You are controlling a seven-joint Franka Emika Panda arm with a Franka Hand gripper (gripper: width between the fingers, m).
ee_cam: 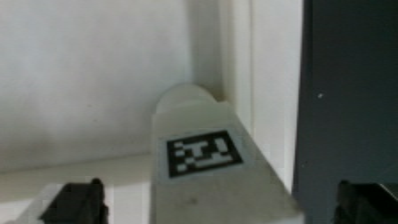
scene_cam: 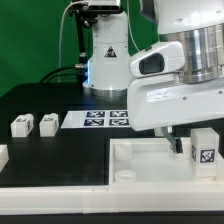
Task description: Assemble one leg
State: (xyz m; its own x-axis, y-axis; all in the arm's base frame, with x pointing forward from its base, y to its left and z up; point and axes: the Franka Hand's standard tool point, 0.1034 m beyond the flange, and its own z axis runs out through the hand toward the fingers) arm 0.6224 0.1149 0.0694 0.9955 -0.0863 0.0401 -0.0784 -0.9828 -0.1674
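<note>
A leg [ee_cam: 201,158], a small white block with a black-and-white tag, lies between my fingers in the wrist view. My gripper [ee_cam: 217,205] is open, with a gap between the leg and the black fingertips [ee_cam: 71,202] on each side. In the exterior view the gripper [scene_cam: 190,146] hangs low at the right, and the leg [scene_cam: 205,148] stands at the near right corner of the large white panel [scene_cam: 90,172]. I cannot tell whether the leg rests in a corner socket.
Two more white legs [scene_cam: 22,125] [scene_cam: 47,122] stand on the black table at the exterior view's left, and a third shows at the left edge [scene_cam: 2,153]. The marker board [scene_cam: 105,118] lies behind the panel. The arm's base [scene_cam: 105,60] stands at the back.
</note>
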